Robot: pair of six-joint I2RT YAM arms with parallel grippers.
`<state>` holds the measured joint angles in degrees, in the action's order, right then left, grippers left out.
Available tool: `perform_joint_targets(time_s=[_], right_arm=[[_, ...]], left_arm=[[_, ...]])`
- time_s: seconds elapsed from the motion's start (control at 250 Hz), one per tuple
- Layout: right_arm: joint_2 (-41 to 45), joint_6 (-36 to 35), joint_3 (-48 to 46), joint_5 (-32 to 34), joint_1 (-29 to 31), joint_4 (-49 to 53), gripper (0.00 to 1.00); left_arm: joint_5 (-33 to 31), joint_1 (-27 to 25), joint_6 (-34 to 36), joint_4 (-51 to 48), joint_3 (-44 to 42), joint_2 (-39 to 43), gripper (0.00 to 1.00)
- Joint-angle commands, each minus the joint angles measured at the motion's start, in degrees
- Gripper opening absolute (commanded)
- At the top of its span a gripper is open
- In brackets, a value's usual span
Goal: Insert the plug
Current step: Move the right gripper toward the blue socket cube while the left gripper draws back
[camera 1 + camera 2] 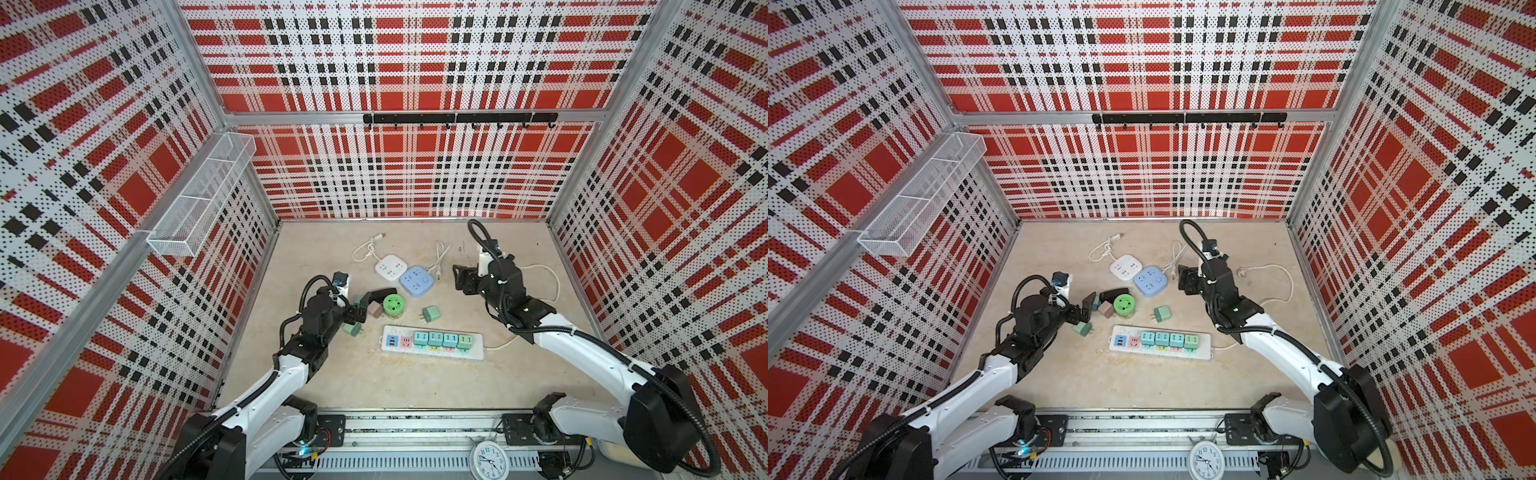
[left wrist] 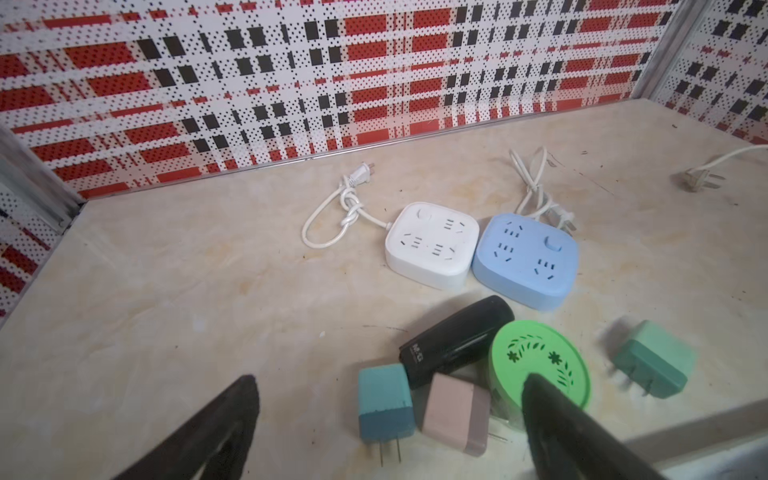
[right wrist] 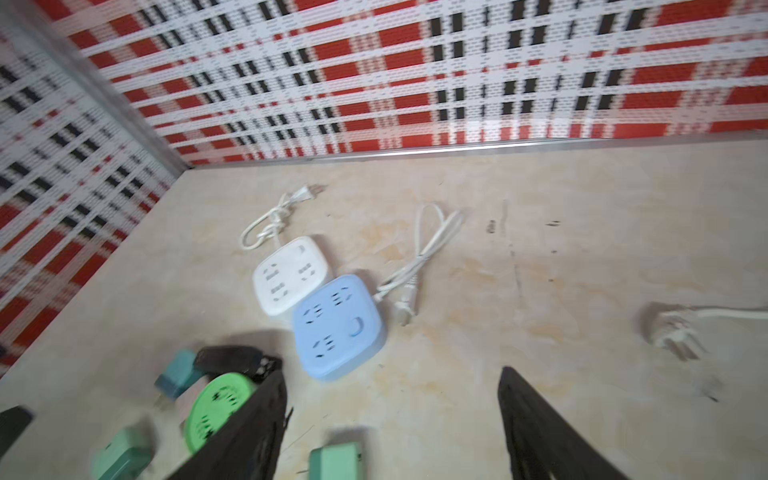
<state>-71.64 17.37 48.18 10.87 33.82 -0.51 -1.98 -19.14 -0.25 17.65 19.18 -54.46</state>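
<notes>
While loose plugs lie bunched on counter (image 1: 374,386) beside green round device (image 2: 536,357), main risk is double catch: left gripper (image 2: 390,380) closing could take teal plug (image 2: 384,401) and pink plug (image 2: 455,409) together, since they lie just beside each other. Prongs skewed at power strip's (image 1: 432,353) free pink socket (image 1: 406,341) would jam. Left gripper spread wide above teal plug, holding nothing. Right gripper (image 3: 391,374) raised near blue socket cube (image 3: 338,328), jaws apart, empty.

Robotics laboratory test cell. Perforated plaid panels (image 1: 395,62) on aluminium framing (image 1: 291,118) wall the counter (image 1: 374,382) on three sides. At the counter's front edge, a mounting rail (image 1: 415,432) carries the left arm (image 1: 266,386) and right arm (image 1: 582,345), beside a clock (image 1: 489,459).
</notes>
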Motion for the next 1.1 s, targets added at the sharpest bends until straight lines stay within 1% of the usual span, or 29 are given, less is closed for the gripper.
perform_joint_targets(time_s=[0.0, 0.088, 0.168, 0.236, 0.3, 0.352, 0.376, 0.428, 0.44, 0.476, 0.488, 0.56, 0.644, 0.78, 0.872, 0.88, 0.896, 1.096], right_arm=[[-2.81, -3.54, 3.57, -1.57, 3.28, 1.22, 0.75], [-7.14, -2.87, 6.99, -2.47, 4.92, 3.59, 0.72], [-11.38, -1.70, 10.96, -2.52, 5.78, 9.02, 0.71], [-14.58, -0.73, 13.49, -2.27, 5.82, 13.78, 0.71], [-17.15, -0.67, 15.09, -0.91, 5.89, 18.03, 0.72], [-18.86, -0.45, 16.66, -0.61, 5.86, 22.03, 0.76], [-19.63, -0.32, 17.46, 0.27, 5.82, 23.84, 0.78], [-21.08, 0.31, 19.28, -0.03, 5.87, 27.82, 0.82], [-21.37, 0.49, 19.65, -0.07, 5.83, 28.61, 0.83], [-22.24, 1.03, 20.47, -0.03, 5.87, 30.66, 0.87], [-22.59, 1.15, 20.68, -1.48, 5.83, 31.19, 0.88], [-24.65, 1.77, 21.63, -4.03, 5.82, 34.18, 0.94], [-27.77, 1.97, 23.17, -7.71, 5.90, 36.84, 1.00], [-33.03, 1.78, 27.77, -10.83, 5.81, 41.03, 1.00], [-34.89, 2.28, 28.98, -13.07, 5.84, 40.54, 1.00], [-35.00, 2.27, 28.98, -13.14, 5.89, 40.40, 1.00], [-35.27, 2.46, 28.95, -13.28, 5.85, 40.19, 1.00], [-39.86, 5.00, 30.80, -10.67, 5.80, 41.24, 1.00]], left_arm=[[-3.44, 0.15, -5.12, 5.40, -1.05, 2.78, 0.99], [-9.14, 0.53, -7.10, 4.70, -0.59, 2.20, 0.99], [-13.18, 1.32, -9.43, 2.64, 1.04, 0.32, 0.99], [-12.50, 1.38, -10.61, 2.37, 2.01, -1.11, 0.99], [-10.56, 1.38, -9.72, 2.35, 2.16, -1.32, 0.99], [-11.87, 1.38, -9.38, 2.18, 2.20, -1.32, 0.99], [-13.19, 1.38, -9.88, 2.14, 2.18, -1.28, 0.99], [-14.94, 1.38, -11.18, 2.03, 2.05, -1.03, 0.99], [-15.01, 2.73, -11.36, 1.95, 2.04, -1.01, 0.99], [-14.46, 3.40, -11.66, 1.74, 1.92, -0.77, 0.99], [-14.16, 3.56, -11.75, 1.69, 1.91, -0.80, 0.99], [-13.87, 3.26, -11.00, 1.57, 2.04, -0.87, 0.99], [-15.06, 2.53, -10.72, 1.28, 2.83, -1.89, 0.99], [-15.49, 2.18, -10.26, 0.02, 5.26, -4.96, 0.99], [-16.38, 2.20, -7.99, -1.34, 6.66, -6.28, 0.99], [-16.72, 0.88, -7.83, -1.53, 6.79, -6.39, 0.99], [-17.42, 0.37, -7.89, -1.95, 7.00, -6.51, 0.99], [-16.13, 0.33, -7.33, -2.09, 6.12, -5.12, 0.99]])
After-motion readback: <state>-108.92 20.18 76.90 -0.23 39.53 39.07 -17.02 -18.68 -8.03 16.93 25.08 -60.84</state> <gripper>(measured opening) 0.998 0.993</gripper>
